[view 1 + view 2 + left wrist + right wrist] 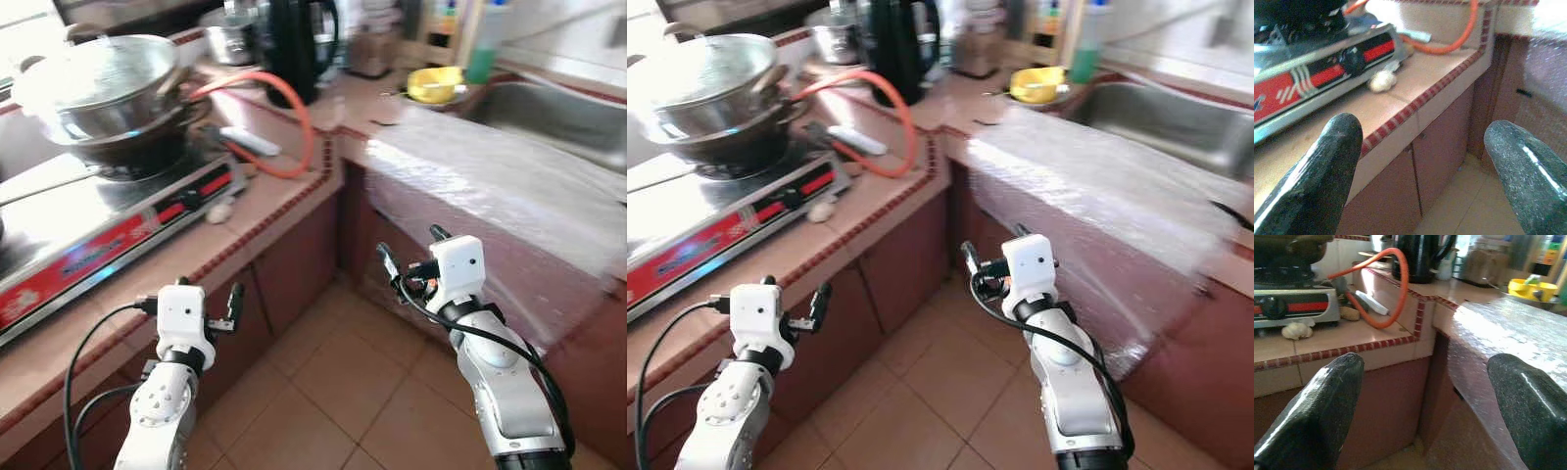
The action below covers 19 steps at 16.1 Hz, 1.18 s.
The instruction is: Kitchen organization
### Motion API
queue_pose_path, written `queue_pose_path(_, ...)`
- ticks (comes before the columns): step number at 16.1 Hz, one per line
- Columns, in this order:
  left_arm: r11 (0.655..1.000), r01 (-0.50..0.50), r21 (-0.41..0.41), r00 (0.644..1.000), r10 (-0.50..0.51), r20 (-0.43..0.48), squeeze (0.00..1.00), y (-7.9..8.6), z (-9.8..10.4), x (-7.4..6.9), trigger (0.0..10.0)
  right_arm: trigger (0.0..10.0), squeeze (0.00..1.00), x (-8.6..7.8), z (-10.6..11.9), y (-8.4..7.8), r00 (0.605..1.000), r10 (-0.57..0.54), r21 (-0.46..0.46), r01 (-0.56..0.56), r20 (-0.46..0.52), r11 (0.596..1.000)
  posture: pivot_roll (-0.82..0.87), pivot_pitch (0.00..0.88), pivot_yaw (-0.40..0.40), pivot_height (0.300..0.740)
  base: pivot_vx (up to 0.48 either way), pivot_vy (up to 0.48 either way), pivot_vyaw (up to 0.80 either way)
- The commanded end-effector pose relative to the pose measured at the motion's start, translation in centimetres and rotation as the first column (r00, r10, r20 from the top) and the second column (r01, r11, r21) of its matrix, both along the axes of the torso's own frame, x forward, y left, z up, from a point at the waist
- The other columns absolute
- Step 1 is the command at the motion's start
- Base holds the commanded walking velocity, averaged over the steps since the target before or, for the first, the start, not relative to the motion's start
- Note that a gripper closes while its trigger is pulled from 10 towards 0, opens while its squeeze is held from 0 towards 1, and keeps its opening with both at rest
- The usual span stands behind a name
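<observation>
Terracotta tiles with a red-and-white edging cover the counter point(284, 201), which carries a steel gas stove point(88, 235) with a red front strip. On it a dark wok point(127, 147) holds a shiny metal bowl point(98, 83). A glossy orange hose point(299, 113) loops past a pale garlic bulb point(219, 211) beside the stove. A black kettle point(299, 44) stands behind; a yellow bowl point(434, 85) sits near the steel sink point(558, 113). Left gripper point(220, 305) and right gripper point(409, 253) both hover empty over the floor, fingers spread wide.

Terracotta floor tiles point(323, 382); brown cabinets point(294, 264)
</observation>
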<state>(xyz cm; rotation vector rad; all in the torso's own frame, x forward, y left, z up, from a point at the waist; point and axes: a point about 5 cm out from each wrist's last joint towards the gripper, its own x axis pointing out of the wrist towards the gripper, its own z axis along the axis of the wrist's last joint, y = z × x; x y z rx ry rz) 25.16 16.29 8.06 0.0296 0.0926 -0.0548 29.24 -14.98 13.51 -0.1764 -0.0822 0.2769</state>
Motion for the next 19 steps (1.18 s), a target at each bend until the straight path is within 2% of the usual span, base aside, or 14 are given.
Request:
queue_pose_path(1,1.000,-0.018,0.016,1.000,0.018,-0.016,0.00,0.3,0.0,0.1,10.0,10.0,0.00,0.1,0.2,-0.3,1.000,-0.012,0.006,0.012,0.011,1.000,-0.18,0.055,0.084,0.740,0.000,0.000,0.79)
queue_pose_path(4,0.998,-0.044,0.050,0.999,0.044,-0.001,0.00,0.6,0.2,0.1,10.0,10.0,0.00,0.0,0.2,-0.4,1.000,-0.009,0.000,0.009,0.015,1.000,-0.18,0.056,0.084,0.740,0.000,0.000,0.79)
queue_pose_path(10,0.996,-0.085,0.039,0.996,0.086,-0.006,0.00,0.3,-0.1,-0.2,10.0,10.0,0.00,0.0,0.3,-0.1,0.999,0.039,-0.015,-0.039,0.011,0.999,-0.18,0.065,0.067,0.740,0.000,0.000,0.78)
queue_pose_path(12,0.994,-0.107,0.014,0.994,0.107,0.008,0.00,0.3,0.1,-0.3,10.0,10.0,0.00,0.1,0.5,0.1,0.998,0.067,-0.018,-0.067,0.008,0.998,-0.18,0.064,0.050,0.740,0.000,0.000,0.00)
queue_pose_path(16,0.985,-0.165,0.047,0.986,0.164,0.020,0.00,0.5,0.1,-0.3,10.0,10.0,0.00,0.7,0.9,0.6,0.993,0.120,-0.007,-0.120,0.007,0.993,-0.16,0.057,0.023,0.740,0.000,0.000,0.00)
queue_pose_path(19,0.976,-0.211,0.060,0.977,0.209,0.039,0.00,0.4,0.2,-0.4,10.0,10.0,0.00,1.2,1.1,1.6,0.983,0.185,-0.007,-0.185,0.000,0.983,-0.11,0.042,-0.032,0.740,0.000,0.000,0.00)
